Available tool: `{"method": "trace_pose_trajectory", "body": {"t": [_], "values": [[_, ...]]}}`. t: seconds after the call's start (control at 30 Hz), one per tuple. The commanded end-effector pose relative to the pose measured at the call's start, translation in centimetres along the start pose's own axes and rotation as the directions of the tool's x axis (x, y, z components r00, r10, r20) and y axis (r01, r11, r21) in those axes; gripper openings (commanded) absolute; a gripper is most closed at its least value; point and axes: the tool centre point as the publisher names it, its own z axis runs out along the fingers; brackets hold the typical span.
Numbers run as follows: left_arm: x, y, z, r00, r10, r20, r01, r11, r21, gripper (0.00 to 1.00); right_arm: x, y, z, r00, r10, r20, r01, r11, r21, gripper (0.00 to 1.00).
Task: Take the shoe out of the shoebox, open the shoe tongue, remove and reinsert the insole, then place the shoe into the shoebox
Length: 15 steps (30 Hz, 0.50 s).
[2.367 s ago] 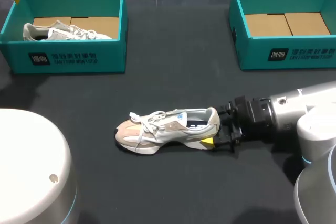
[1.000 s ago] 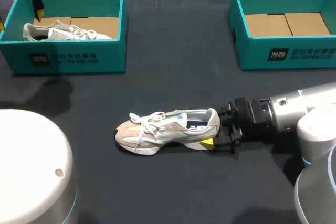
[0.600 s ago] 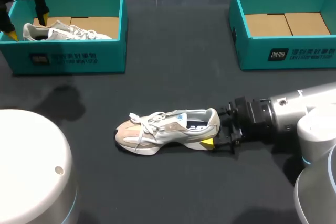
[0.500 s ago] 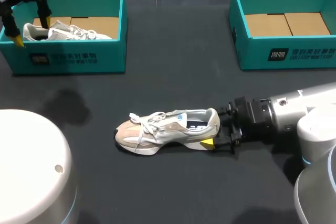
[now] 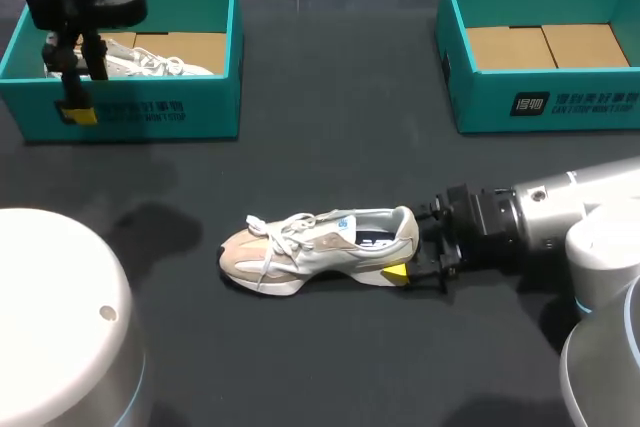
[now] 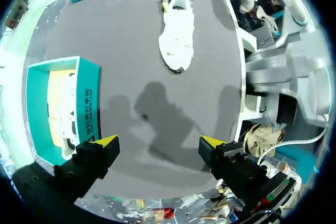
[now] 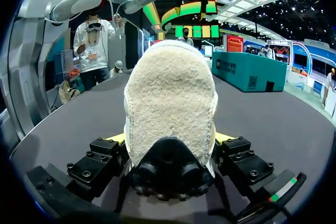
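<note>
- Right pincer (image 5: 408,249), nearest the robot, was clamped on the heel of the shoe (image 5: 320,245). The right wrist view showed one finger against each side of the heel, the yellow tips largely hidden behind it.
- Shoe: a white and beige sneaker, standing upright on its sole on the dark worktop (image 5: 330,137). Its toe pointed toward the robot's left and its heel toward the right arm. Laces lay across the tongue, and a black insole showed in the opening.
- Left pincer (image 6: 157,142), farther off, hung with its fingers wide apart. In the left wrist view one yellow tip lay just beside the front wall of the left shoebox (image 5: 150,112), the other over bare worktop.
- Left shoebox: teal, at the far left of the worktop. It held a second shoe (image 5: 150,64), pale, lying on a brown cardboard floor.
- Right shoebox (image 5: 540,107): teal, at the far right, well apart from the left one, with a brown cardboard floor showing inside.
</note>
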Motion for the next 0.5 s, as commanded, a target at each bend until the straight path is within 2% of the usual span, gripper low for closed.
{"method": "trace_pose_trajectory", "body": {"t": [0.03, 0.1, 0.17, 0.23, 0.3, 0.33, 0.37, 0.4, 0.47, 0.5], "values": [[0.7, -0.4, 0.4, 0.959, -0.283, -0.008, 0.283, 0.959, 0.023, 1.00, 0.2, 0.0, 0.1, 1.000, 0.000, 0.002, 0.000, 1.000, 0.003, 0.00], [2.1, -1.4, 1.0, 0.888, -0.458, -0.042, 0.459, 0.888, 0.022, 1.00, 0.2, 0.0, 0.1, 1.000, 0.000, 0.002, 0.000, 1.000, 0.003, 0.00], [3.8, -2.4, 1.5, 0.806, -0.592, -0.011, 0.592, 0.805, 0.026, 1.00, 0.2, 0.0, 0.1, 1.000, 0.000, 0.002, 0.000, 1.000, 0.003, 0.00], [5.4, -3.3, 1.7, 0.749, -0.662, -0.006, 0.662, 0.749, 0.036, 1.00, 0.2, 0.0, 0.1, 1.000, 0.000, 0.002, 0.000, 1.000, 0.003, 0.00], [6.8, -4.2, 1.9, 0.658, -0.753, -0.003, 0.753, 0.657, 0.030, 1.00, 0.2, 0.0, 0.1, 1.000, 0.000, 0.002, 0.000, 1.000, 0.003, 0.00], [7.3, -4.9, 2.0, 0.571, -0.821, -0.007, 0.820, 0.571, 0.028, 1.00, 0.2, 0.0, 0.1, 1.000, 0.000, 0.002, 0.000, 1.000, 0.003, 0.00], [7.5, -5.7, 2.2, 0.398, -0.917, -0.009, 0.917, 0.399, -0.018, 1.00, 0.2, 0.0, 0.1, 1.000, 0.000, 0.002, 0.000, 1.000, 0.003, 0.00], [7.9, -6.4, 2.5, 0.354, -0.935, -0.035, 0.932, 0.356, -0.069, 1.00, 0.2, 0.0, 0.1, 1.000, 0.000, 0.002, 0.000, 1.000, 0.003, 0.00], [10.0, -7.4, 2.8, 0.376, -0.927, 0.022, 0.926, 0.376, 0.039, 1.00, 0.2, 0.0, 0.1, 1.000, 0.000, 0.002, 0.000, 1.000, 0.003, 0.00], [10.0, -7.4, 2.8, 0.376, -0.927, 0.022, 0.926, 0.376, 0.039, 1.00, 0.2, 0.0, 0.1, 1.000, 0.000, 0.002, 0.000, 1.000, 0.003, 0.00]]}}
